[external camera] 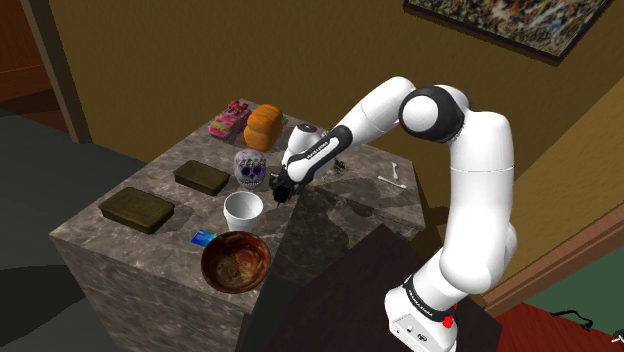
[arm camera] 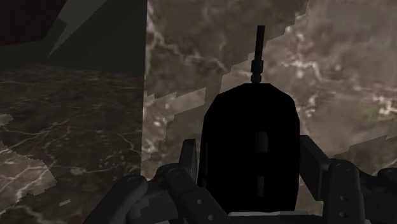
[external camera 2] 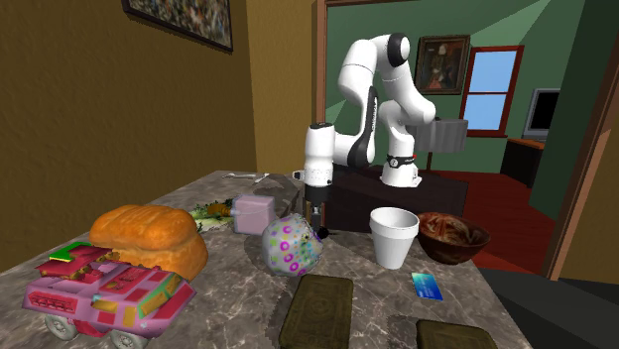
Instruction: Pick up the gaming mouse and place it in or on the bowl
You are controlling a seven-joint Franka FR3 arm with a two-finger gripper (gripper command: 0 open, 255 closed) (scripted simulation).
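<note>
Black fingers [arm camera: 191, 159] of the all-black two-finger gripper [arm camera: 249, 156] are squeezing the black rounded gaming mouse [arm camera: 250, 121] from both sides, closed only as far as its body is letting them. The mouse is hanging close over the grey-brown marbled stone table [external camera: 190, 205], near the purple-spotted skull [external camera: 250, 168] and the tall white cup [external camera: 243, 209]. The round brown bowl [external camera: 236, 261] is sitting past the cup, by the table's near corner. The mouse is looking smooth, so I am thinking it could be slipping out if the arm is moving fast. A low hand could be knocking the cup over on the way. The mouse's thin black cord [arm camera: 259, 51] could be catching on the cup too.
</note>
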